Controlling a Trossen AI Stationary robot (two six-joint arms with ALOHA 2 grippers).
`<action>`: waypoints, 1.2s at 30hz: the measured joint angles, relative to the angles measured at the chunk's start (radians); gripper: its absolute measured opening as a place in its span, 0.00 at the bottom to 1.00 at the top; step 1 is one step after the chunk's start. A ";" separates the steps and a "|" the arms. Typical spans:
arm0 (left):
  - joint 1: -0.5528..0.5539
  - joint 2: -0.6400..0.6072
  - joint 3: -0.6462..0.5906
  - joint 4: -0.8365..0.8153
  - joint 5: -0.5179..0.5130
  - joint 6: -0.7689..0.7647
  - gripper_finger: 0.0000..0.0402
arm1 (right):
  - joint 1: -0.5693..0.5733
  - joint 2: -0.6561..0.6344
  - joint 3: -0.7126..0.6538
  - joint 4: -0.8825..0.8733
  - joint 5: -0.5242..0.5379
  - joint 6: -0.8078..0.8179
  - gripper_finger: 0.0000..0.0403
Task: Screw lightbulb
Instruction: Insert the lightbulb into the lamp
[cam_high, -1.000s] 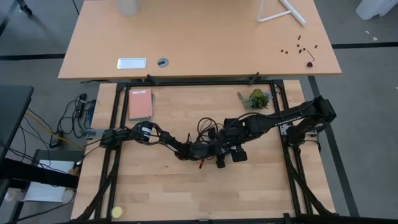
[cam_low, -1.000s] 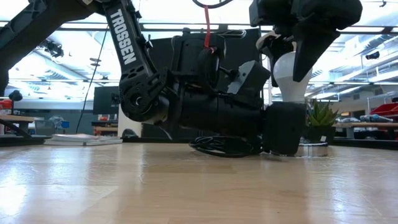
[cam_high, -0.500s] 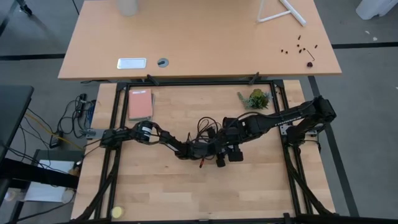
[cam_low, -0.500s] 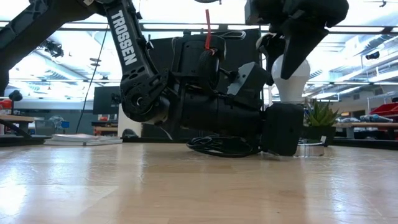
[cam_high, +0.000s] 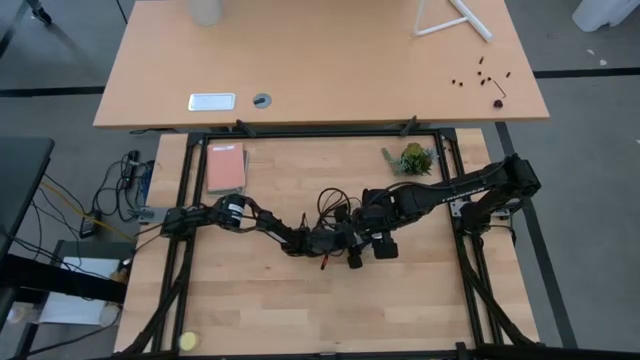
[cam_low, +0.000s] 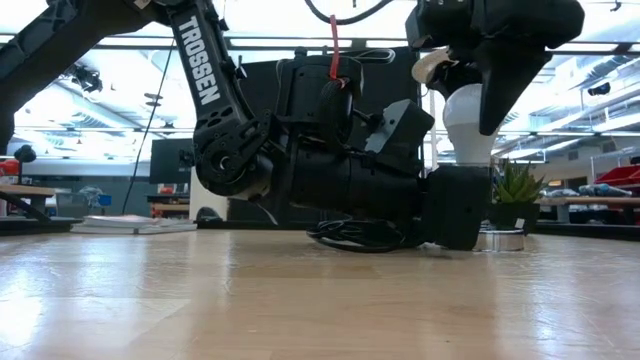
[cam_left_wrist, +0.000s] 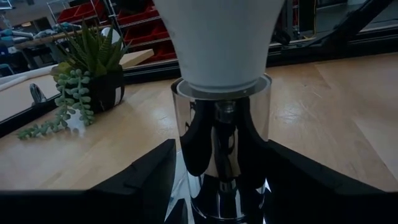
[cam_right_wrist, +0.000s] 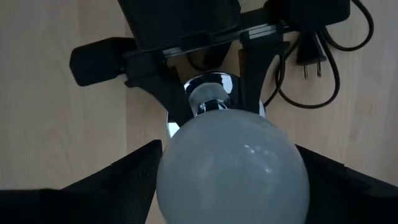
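Right claw (cam_right_wrist: 227, 186) pinches the white pear-shaped lightbulb (cam_right_wrist: 231, 165), seated in the shiny chrome socket (cam_left_wrist: 222, 155) pinched by the left claw (cam_left_wrist: 217, 186); tightening seemingly remains.

My table (cam_high: 250, 300): pale wood planks inside a black frame. Far left, a pink notebook (cam_high: 225, 167) lies flat. Far right, a small potted plant (cam_high: 412, 159). Centre, the silvery socket (cam_left_wrist: 221, 155) stands on the boards, with its black cord (cam_high: 330, 203) coiled just beyond it, plug (cam_right_wrist: 310, 59) lying on the wood. Near left corner, a small yellow ball (cam_high: 188, 342).
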 joint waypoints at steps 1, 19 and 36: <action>0.000 0.000 0.000 -0.001 0.000 0.000 0.60 | 0.000 0.000 0.000 0.000 -0.004 -0.004 0.80; 0.002 0.000 0.002 0.002 -0.021 -0.004 0.59 | 0.000 0.005 0.001 -0.030 -0.049 -0.201 0.81; 0.002 0.001 0.002 -0.003 -0.028 -0.118 0.59 | -0.013 0.057 0.034 -0.051 0.015 -0.214 0.75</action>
